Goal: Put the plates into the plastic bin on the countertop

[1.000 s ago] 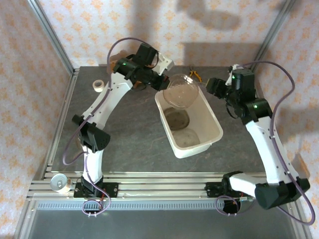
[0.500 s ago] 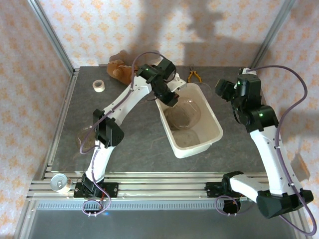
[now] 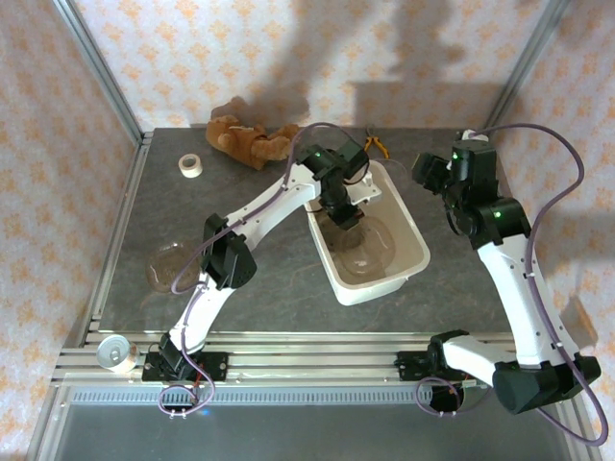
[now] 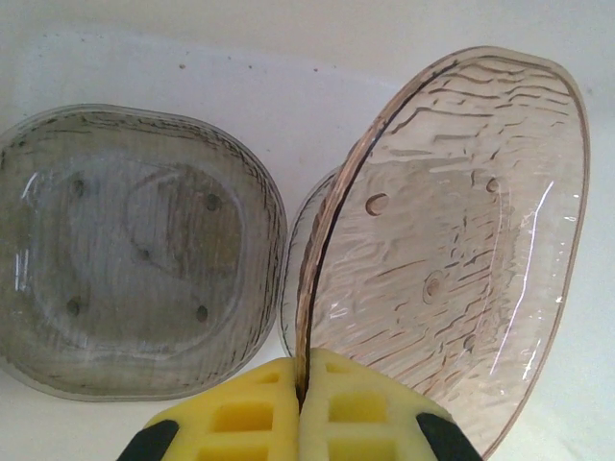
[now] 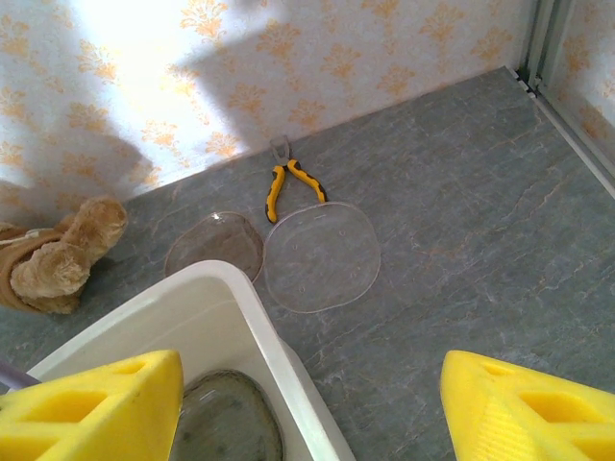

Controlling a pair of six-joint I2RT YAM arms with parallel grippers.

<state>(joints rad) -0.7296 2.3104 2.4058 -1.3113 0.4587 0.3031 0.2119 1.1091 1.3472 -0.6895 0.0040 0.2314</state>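
Left wrist: third plate (image 4: 452,221) is hanging inside the plastic bin (image 4: 288,96).
Left jaws are pinching its rim, right jaws gaping; three other plates (image 5: 322,257) are lying outside.

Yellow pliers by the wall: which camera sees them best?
The right wrist view. There the yellow-handled metal pliers lie whole on the grey stone-look countertop, with both handles and the metal nose easy to see. The top external view shows the pliers tiny, near the table's back edge.
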